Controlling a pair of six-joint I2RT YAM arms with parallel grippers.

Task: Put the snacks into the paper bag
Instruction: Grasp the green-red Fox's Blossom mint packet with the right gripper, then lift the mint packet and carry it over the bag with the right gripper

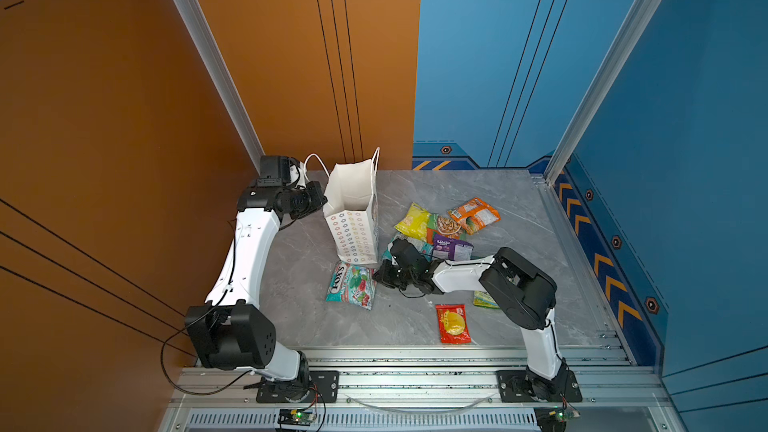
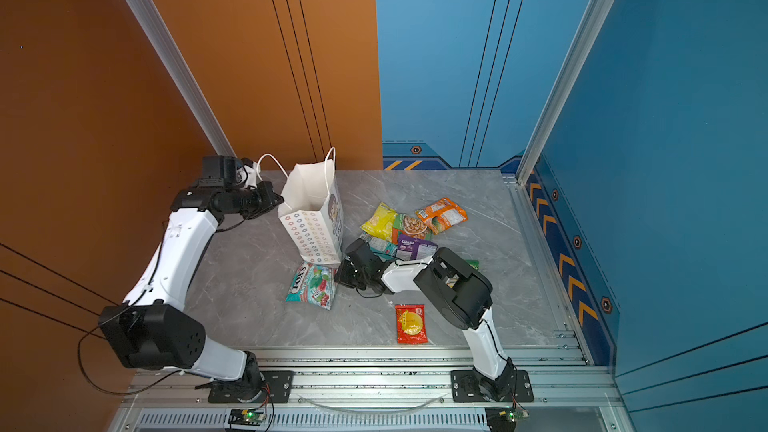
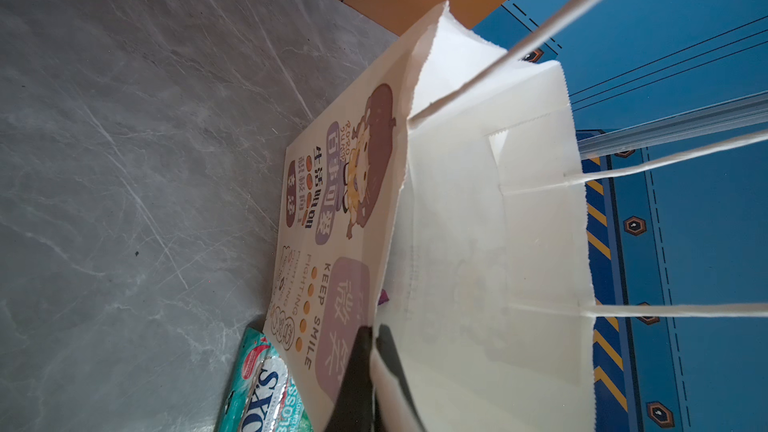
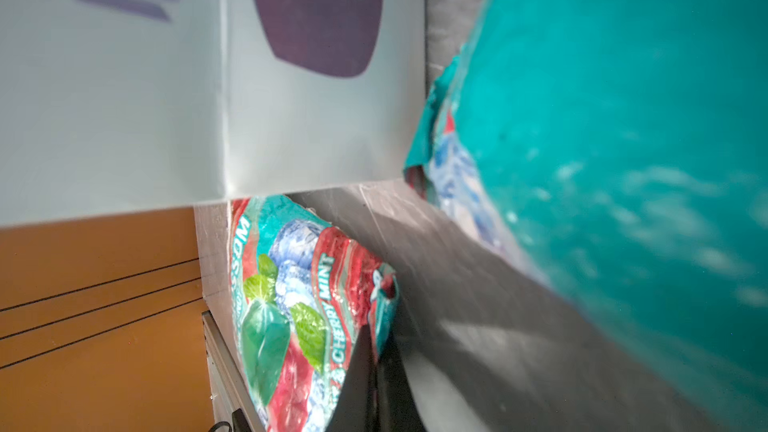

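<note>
The left tool pinched the rim of the paper bag, centre-left in both top views. The right tool looked clamped on the FOX'S packet just below; it needed lifting well above that rim.

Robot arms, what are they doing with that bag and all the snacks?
They are meant to fill the bag with snacks. The left tool is shut on the bag's rim, holding it upright and open. The right tool is shut on the edge of the FOX'S packet, which lies on the table right by the bag. The other snacks lie on the table too, none lifted yet.
</note>
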